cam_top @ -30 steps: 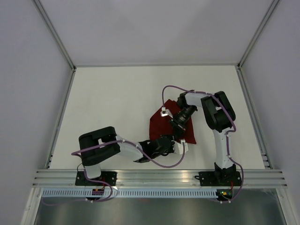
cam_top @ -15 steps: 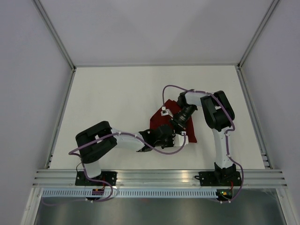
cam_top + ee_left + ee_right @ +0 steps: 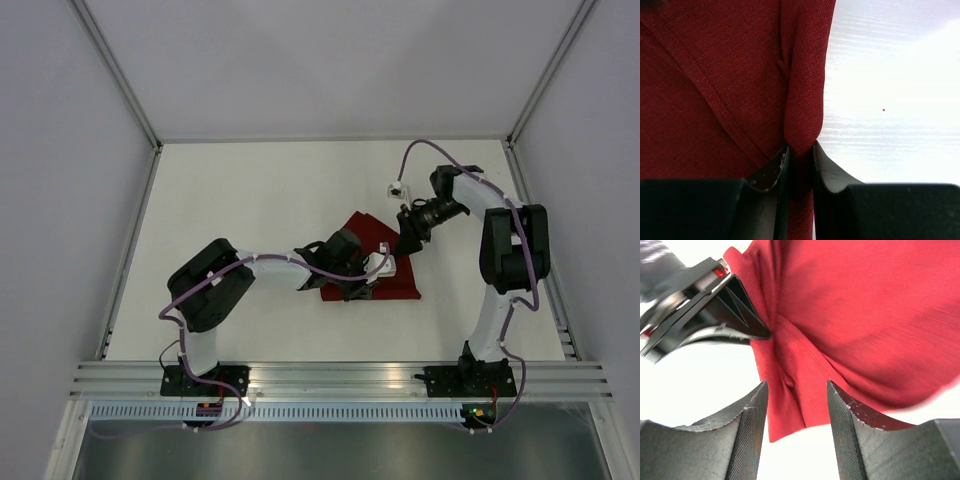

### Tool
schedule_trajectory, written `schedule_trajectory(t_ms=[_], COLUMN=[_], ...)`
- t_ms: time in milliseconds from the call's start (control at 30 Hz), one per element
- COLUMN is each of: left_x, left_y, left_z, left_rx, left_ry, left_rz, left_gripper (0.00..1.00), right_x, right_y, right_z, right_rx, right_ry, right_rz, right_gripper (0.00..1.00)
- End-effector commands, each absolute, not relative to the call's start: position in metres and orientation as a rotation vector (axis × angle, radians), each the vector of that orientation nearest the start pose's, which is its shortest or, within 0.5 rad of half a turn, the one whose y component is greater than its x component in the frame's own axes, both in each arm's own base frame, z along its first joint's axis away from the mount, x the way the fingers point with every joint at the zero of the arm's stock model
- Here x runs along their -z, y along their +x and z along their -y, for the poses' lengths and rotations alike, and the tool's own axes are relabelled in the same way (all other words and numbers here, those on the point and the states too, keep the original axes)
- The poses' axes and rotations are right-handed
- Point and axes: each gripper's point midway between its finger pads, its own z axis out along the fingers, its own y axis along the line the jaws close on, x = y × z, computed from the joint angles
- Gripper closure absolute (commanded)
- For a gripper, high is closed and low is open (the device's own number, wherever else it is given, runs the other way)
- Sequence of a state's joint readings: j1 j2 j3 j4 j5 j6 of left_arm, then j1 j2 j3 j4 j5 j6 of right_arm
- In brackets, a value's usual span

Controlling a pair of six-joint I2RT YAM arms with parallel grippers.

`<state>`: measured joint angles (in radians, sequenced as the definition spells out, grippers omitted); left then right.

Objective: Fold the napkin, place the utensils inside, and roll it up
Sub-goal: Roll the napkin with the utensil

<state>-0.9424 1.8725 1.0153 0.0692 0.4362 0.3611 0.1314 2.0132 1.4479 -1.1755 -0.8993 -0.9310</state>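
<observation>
My left fingers (image 3: 775, 172) have closed on the napkin (image 3: 398, 284). In the left wrist view they pinch a raised ridge of red cloth tight between them, right at the napkin's edge. A second ago they were wider and only coming in at its near side. My right fingers (image 3: 752, 415), which were down on the napkin then, have let go. They now stand well apart with nothing between them, hanging just off the napkin's far right corner and looking back at the cloth and the left pinch.

The napkin lies on the bench (image 3: 250, 200), flatter and more drawn out than it was, with creases running into the pinch. I read this as a handover, so the left arm alone now carries the fold. I would watch that the ridge does not slip out. I cannot see the knife in any view, so placing it has yet to come.
</observation>
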Motion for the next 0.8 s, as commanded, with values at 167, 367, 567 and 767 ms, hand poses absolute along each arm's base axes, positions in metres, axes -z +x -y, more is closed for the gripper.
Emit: schedule_trajectory(t_ms=[167, 367, 567, 767], left_x=[0.004, 0.006, 0.013, 0.012], left_y=[0.178, 0.175, 0.177, 0.18], left_z=[0.377, 0.371, 0.365, 0.368], left_rx=[1.255, 1.517, 1.606, 1.622], left_ry=[1.575, 1.485, 1.427, 1.409], left_rz=[-2.107, -2.229, -2.312, -2.331], left_gripper=[0.98, 0.98, 0.98, 0.98], right_x=[-0.115, -0.082, -0.072, -0.044], right_y=[0.304, 0.269, 0.244, 0.231], right_z=[-0.128, -0.145, -0.181, -0.193], right_rx=[-0.94, -0.505, -0.302, -0.31], right_ry=[-1.246, -1.481, -1.604, -1.695], right_rz=[-2.005, -1.889, -1.677, -1.71], right_gripper=[0.4, 0.37, 0.33, 0.33])
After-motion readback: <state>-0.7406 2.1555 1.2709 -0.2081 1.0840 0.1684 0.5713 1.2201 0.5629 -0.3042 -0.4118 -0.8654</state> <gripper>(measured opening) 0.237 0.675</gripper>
